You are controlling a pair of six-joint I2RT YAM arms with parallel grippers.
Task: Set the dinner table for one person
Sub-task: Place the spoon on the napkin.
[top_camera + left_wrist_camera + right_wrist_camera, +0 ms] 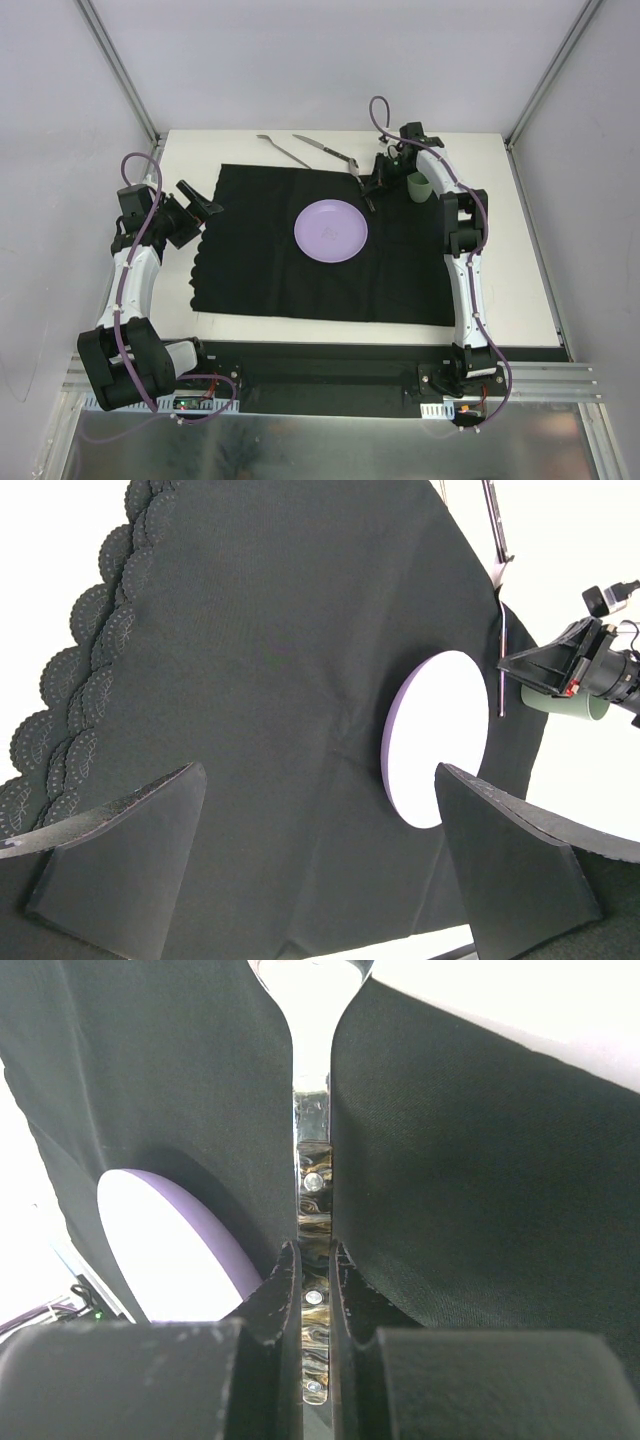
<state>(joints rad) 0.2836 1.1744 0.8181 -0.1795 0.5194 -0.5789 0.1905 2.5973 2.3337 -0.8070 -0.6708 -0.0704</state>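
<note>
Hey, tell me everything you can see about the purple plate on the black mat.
The plate is round, pale lilac and plain, with a slightly darker edge; it looks like matte plastic. There is a faint small mark near its middle, too small to make out. It is empty and lies flat, right way up, on the black mat, a little right of the mat's middle. Only the mat touches it.

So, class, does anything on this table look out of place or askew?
A silver metal utensil lies slanted on the white tabletop behind the black cloth mat, away from the round lilac plate.
</note>
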